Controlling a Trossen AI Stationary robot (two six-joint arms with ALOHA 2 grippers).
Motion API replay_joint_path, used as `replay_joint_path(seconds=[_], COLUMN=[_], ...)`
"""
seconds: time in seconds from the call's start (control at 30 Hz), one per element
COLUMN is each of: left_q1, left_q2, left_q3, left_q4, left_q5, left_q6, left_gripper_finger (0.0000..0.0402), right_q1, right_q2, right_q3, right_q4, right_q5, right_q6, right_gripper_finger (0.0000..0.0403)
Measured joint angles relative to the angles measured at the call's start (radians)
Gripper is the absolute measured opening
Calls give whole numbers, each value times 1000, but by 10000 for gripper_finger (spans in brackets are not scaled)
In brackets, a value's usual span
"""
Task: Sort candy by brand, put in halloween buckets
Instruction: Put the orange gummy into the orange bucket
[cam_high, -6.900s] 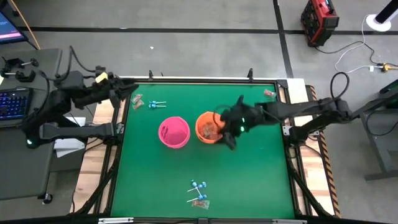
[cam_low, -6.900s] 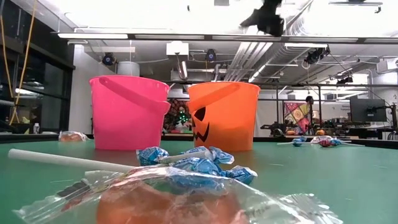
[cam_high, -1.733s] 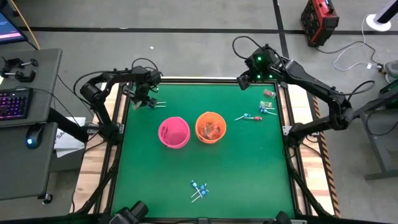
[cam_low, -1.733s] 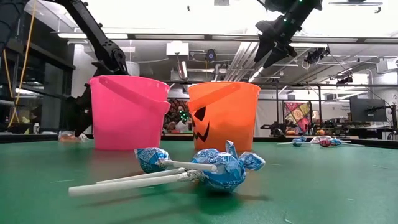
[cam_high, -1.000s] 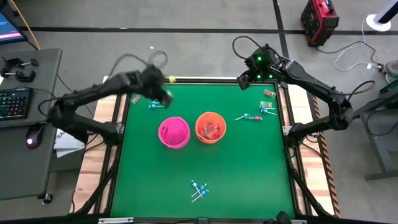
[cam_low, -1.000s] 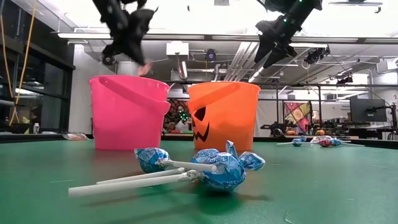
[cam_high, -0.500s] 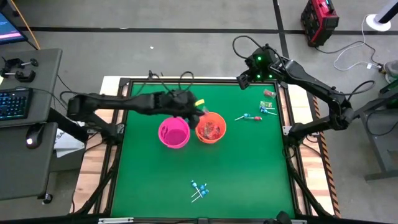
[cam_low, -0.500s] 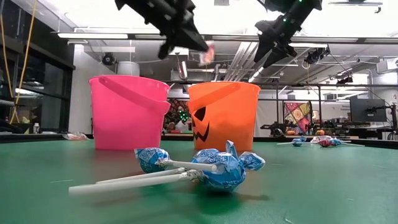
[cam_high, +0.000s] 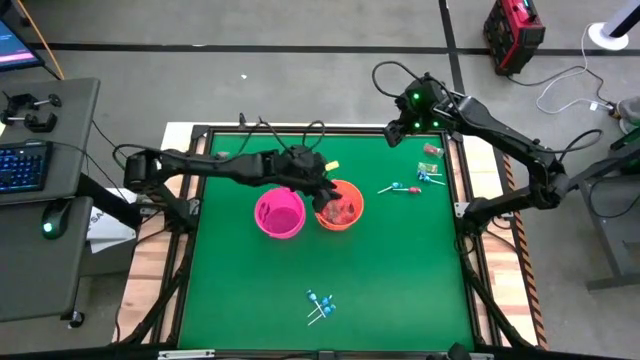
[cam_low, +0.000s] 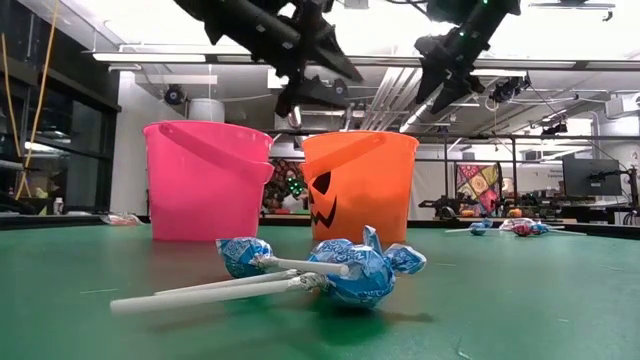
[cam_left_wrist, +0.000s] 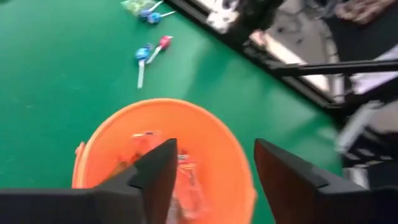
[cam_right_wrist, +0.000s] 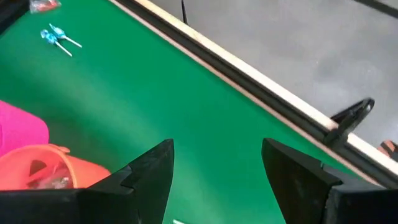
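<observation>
You had open worktop toward the near edge; the pink bucket and orange bucket, side by side, blocked the middle.

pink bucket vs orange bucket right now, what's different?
Colour: the pink bucket stands left of the orange bucket. Contents: the orange bucket holds red-and-clear wrapped candy; the pink bucket looks empty from above. The left tool hangs open over the orange bucket, not the pink one. Both stand upright, side by side, alike in size.

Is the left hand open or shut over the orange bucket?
Open: the left hand shows a clear gap between its fingers, with the orange bucket below.
</observation>
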Motion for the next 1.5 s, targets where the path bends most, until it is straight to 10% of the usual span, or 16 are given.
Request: replay_joint_path(seconds=[0.5,1.1,1.5], left_q1=[275,192,187], left_q2=[-471,-599,-673], left_q3=[0,-42,-42], left_q4=[-116,-238,-237], left_q5=[-92,-125,-133], left_q6=[120,106,65], left_gripper_finger=[239,239,239], right_q1=[-335,-416,-401], right_q2=[330,599,641], right_q3=[0,0,0], right_q4=[-149,-226,-239], right_q5=[142,238,303], right_q6=[177,150,177], right_gripper_finger=[236,232,115])
